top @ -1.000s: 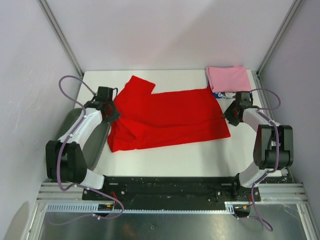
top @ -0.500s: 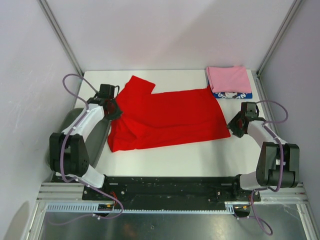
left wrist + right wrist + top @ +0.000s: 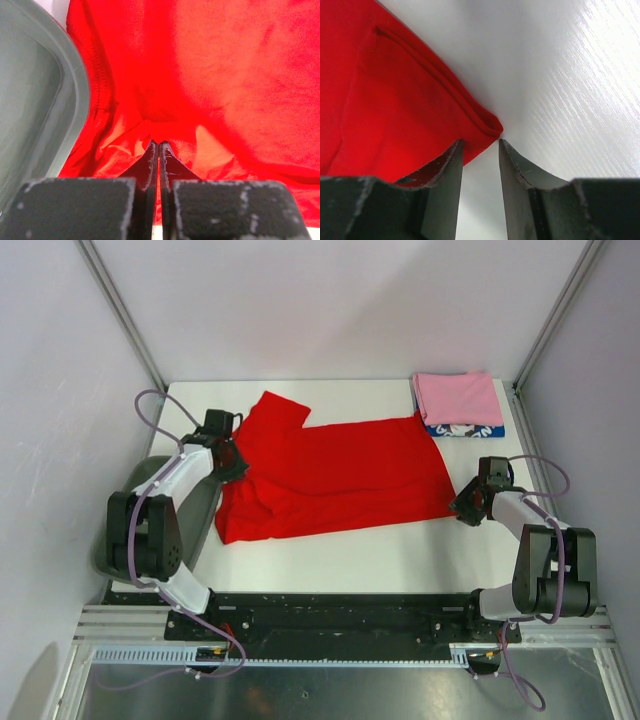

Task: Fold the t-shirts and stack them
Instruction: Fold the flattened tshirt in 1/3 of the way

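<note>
Red t-shirt spread flat mid-tabletop. Left claw pressed together, empty, hovering above the shirt's 9 o'clock edge, just beside the grey-green tray. Right claw apart, low at the shirt's 4 o'clock hem corner. Pink t-shirt folded atop the blue t-shirt at 2 o'clock.

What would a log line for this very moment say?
left gripper: shut and empty above red shirt, left edge | right gripper: open at its near right corner | pink shirt: folded atop blue shirt, far right
</note>
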`<state>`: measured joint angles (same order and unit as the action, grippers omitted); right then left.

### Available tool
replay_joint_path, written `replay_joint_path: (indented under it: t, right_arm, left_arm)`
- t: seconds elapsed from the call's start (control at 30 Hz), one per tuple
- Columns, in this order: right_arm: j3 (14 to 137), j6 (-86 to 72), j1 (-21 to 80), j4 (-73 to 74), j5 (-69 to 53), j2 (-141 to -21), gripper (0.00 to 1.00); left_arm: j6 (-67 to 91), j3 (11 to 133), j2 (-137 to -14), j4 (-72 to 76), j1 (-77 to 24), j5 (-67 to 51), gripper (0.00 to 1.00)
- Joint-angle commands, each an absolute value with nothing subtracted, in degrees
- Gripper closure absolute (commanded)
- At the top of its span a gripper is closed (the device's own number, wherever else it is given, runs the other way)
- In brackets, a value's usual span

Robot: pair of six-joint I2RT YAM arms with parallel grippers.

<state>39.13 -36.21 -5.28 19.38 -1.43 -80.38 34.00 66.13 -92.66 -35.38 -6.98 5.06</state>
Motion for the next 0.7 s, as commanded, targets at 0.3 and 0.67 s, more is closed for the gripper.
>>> replay_joint_path:
  t: [0.3, 0.67]
  right_arm:
    - [38.57, -36.85, -5.88, 17.46, -0.01, -80.58, 0.90]
    - [38.57, -36.31, -6.78, 19.41, 0.83, -79.78, 1.00]
  left_arm:
    - [31.69, 69.22, -96.63, -33.64, -5.09, 5.35, 0.72]
    - [31.35, 69.57, -99.46, -33.64, 1.55, 6.53, 0.58]
